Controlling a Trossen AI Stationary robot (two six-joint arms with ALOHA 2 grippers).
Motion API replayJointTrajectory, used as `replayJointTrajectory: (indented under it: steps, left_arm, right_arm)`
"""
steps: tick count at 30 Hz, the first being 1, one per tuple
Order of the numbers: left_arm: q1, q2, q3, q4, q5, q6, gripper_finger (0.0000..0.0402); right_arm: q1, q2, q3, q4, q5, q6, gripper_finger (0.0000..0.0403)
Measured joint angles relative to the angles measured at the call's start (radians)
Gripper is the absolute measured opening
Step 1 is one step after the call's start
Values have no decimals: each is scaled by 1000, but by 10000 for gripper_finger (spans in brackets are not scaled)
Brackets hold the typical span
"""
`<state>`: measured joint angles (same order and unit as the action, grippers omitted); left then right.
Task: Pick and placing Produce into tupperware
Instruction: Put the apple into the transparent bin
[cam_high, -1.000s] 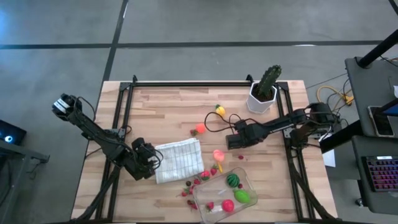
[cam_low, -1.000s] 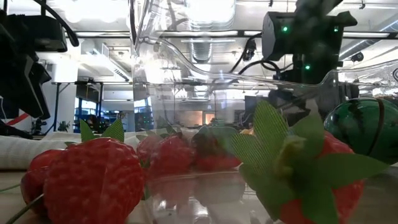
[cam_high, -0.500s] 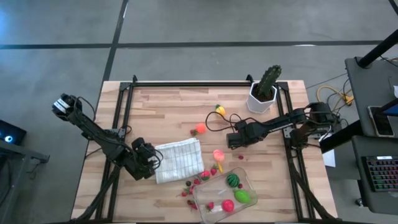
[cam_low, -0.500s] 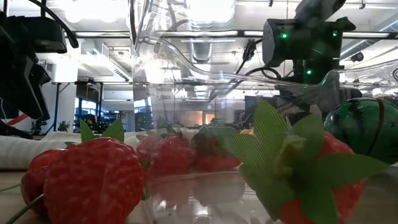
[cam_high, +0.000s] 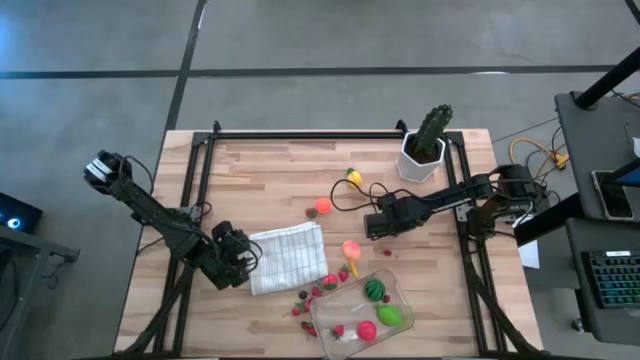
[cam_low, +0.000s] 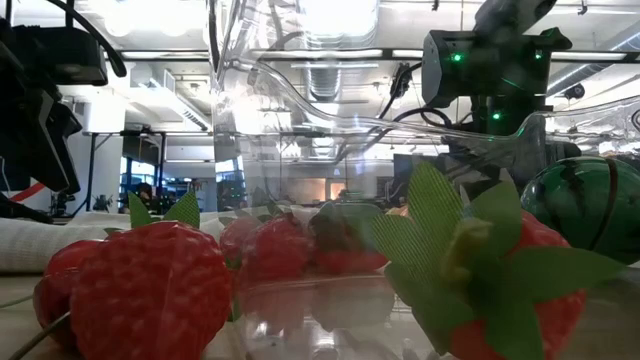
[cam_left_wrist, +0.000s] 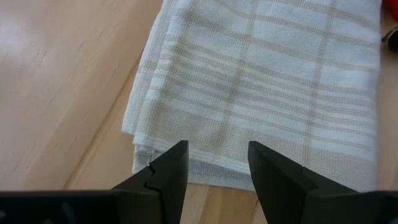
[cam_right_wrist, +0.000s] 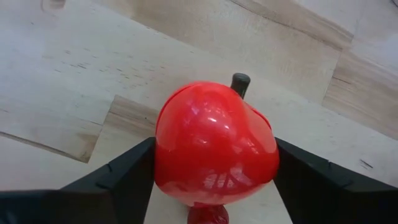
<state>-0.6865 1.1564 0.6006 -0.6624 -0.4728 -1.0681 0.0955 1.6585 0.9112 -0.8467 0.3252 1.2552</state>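
Red apple (cam_right_wrist: 214, 149) fills the right end effector (cam_right_wrist: 214, 186), fingers flanking it; contact unclear.

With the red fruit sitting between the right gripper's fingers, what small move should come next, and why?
Probably finish closing the right gripper on the shiny red apple-like toy fruit. The fingers flank it on both sides above the wooden table, but contact is unclear. It could then be lifted toward the clear plastic rectangular container.

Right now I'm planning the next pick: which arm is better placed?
Right: its pincer already straddles a red fruit. The left pincer only faces the folded cloth.
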Motion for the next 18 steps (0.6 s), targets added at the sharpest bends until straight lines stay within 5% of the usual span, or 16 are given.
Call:
replayJointTrajectory:
  steps: [18]
  left_arm:
    - [0, 0, 1, 7, 0, -2, 152]
  right_arm:
    - [35, -20, 126, -11, -16, -65, 282]
